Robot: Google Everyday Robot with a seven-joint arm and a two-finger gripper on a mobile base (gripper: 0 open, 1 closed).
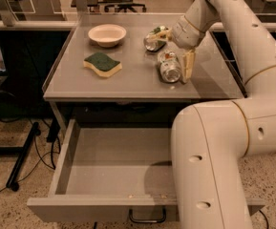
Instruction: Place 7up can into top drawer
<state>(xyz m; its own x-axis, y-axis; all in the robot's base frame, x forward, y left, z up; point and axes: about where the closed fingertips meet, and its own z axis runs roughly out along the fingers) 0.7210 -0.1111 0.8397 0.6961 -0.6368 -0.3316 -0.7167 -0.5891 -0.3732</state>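
The 7up can [169,67], silvery with a shiny end, lies on its side on the right part of the grey table [80,85]. My gripper [175,49] hangs just above and behind it, open. One beige finger [188,66] stands right next to the can's right side, and the other points left toward a darker green can [153,38]. The can is not gripped. The top drawer [104,208] is pulled out below the table, with a dark handle [147,217] on its front panel. Its inside holds nothing that I can see.
A white bowl [107,34] sits at the back of the table. A green and yellow sponge [102,63] lies left of centre. My large white arm covers the drawer's right side. Cables and a stand foot [23,161] lie on the floor at left.
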